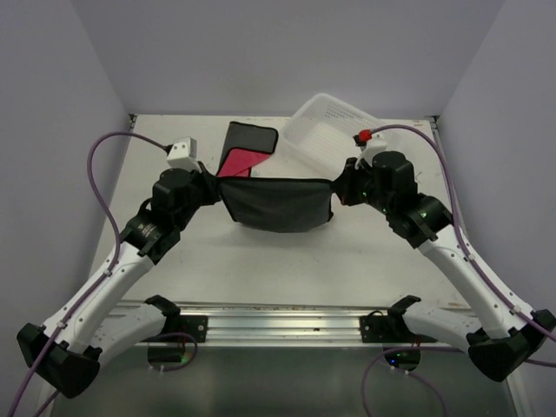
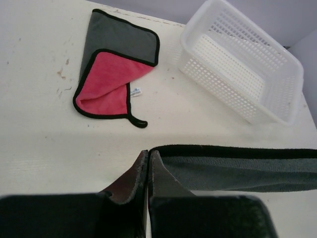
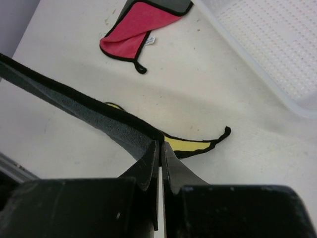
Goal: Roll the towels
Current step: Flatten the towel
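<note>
A dark grey towel (image 1: 278, 204) with black edging and a yellow underside hangs stretched between both grippers above the table. My left gripper (image 1: 217, 184) is shut on its left top corner (image 2: 151, 150). My right gripper (image 1: 334, 187) is shut on its right top corner (image 3: 159, 138); the yellow side (image 3: 190, 145) shows just past the fingers. A second towel, grey and pink with black edging (image 1: 246, 148), lies folded over on the table behind the held towel; it also shows in the left wrist view (image 2: 111, 69) and the right wrist view (image 3: 133, 34).
A white perforated plastic basket (image 1: 326, 139) stands tilted at the back right, close to the right gripper (image 2: 242, 64). White walls close in the table on three sides. A metal rail (image 1: 278, 323) runs along the near edge.
</note>
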